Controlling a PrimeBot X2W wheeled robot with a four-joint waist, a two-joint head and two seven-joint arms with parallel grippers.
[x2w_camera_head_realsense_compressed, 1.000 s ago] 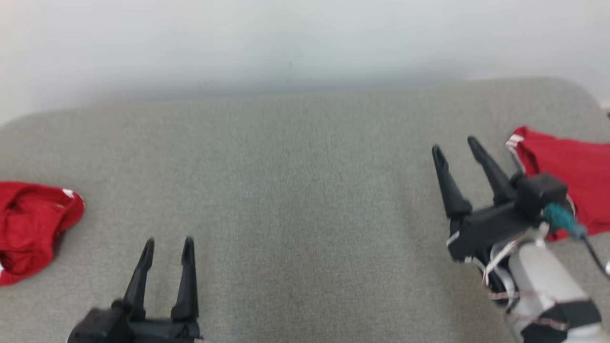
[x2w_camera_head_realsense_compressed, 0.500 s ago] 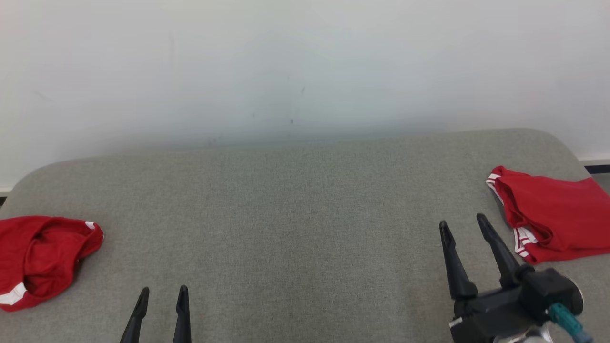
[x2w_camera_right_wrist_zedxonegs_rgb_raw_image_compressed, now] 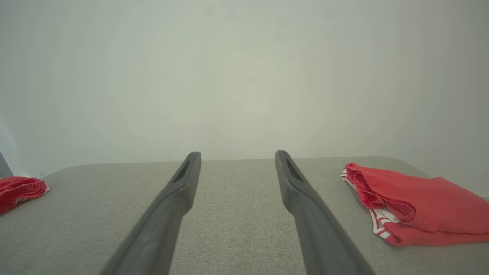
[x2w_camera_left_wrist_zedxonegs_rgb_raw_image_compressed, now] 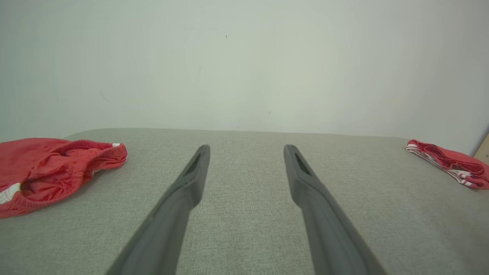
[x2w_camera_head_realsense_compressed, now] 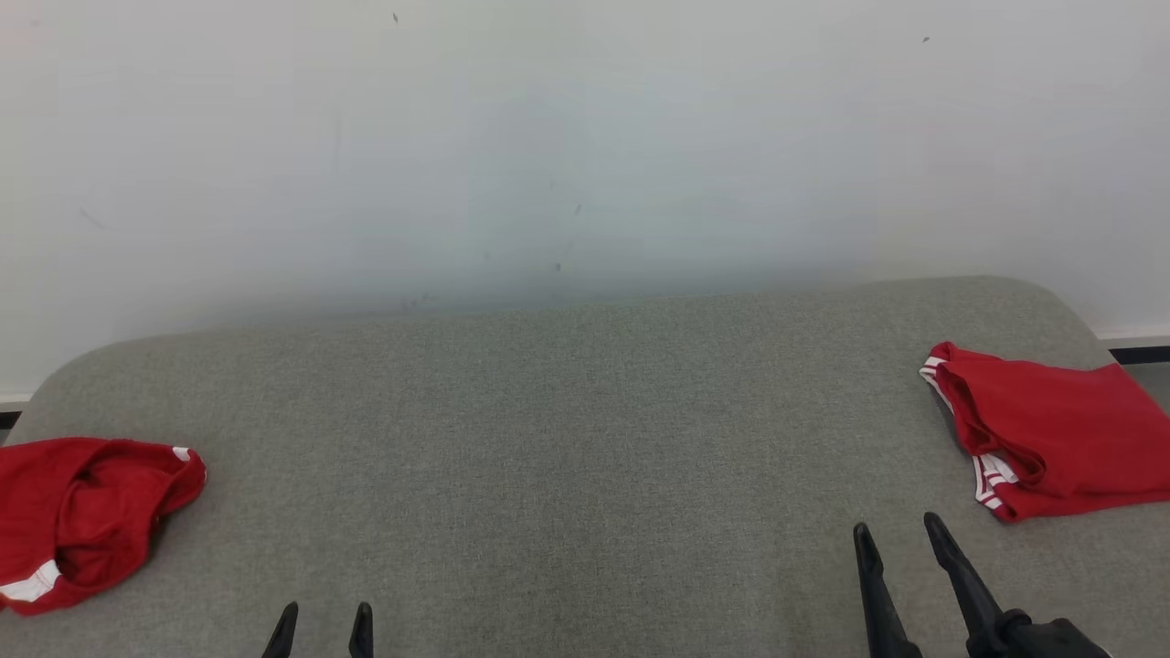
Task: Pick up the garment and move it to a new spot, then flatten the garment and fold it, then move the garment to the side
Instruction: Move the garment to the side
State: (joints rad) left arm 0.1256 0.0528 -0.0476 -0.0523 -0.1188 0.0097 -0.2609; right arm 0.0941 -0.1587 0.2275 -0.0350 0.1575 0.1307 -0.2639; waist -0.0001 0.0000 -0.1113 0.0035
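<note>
At the lower edge of the head view, the left end effector (x2w_camera_head_realsense_compressed: 327,610) and the right end effector (x2w_camera_head_realsense_compressed: 896,525) both stand with fingers spread wide and nothing between them, each over the bare grey worktop (x2w_camera_head_realsense_compressed: 567,439). Outward to the robot's left lies the crumpled garment (x2w_camera_head_realsense_compressed: 87,516), red and bunched on itself near the worktop's left edge. Outward to the right lies the folded garment (x2w_camera_head_realsense_compressed: 1060,429), also red, flat, with white striping at its hem, near the right edge.

We judge the crumpled garment to be the piece awaiting the task. We expect it to be light, soft and limp: it will sag from any single grip, should drag rather than slide on the woven cover, and can take a firm pinch. What appears to be its gathered waistband (x2w_camera_left_wrist_zedxonegs_rgb_raw_image_compressed: 88,147), thick and raised, offers the best hold. Two grips spaced along it would let the cloth hang open for flattening.

Against the frames of a second ago, the head camera has tipped upward. More wall (x2w_camera_head_realsense_compressed: 548,137) shows and the worktop sits lower in the picture, so we read no shift of either garment. The right end effector, then close beside the folded garment, now stands clear of it and nearer the robot. Both pairs of fingers are as wide as before.
</note>
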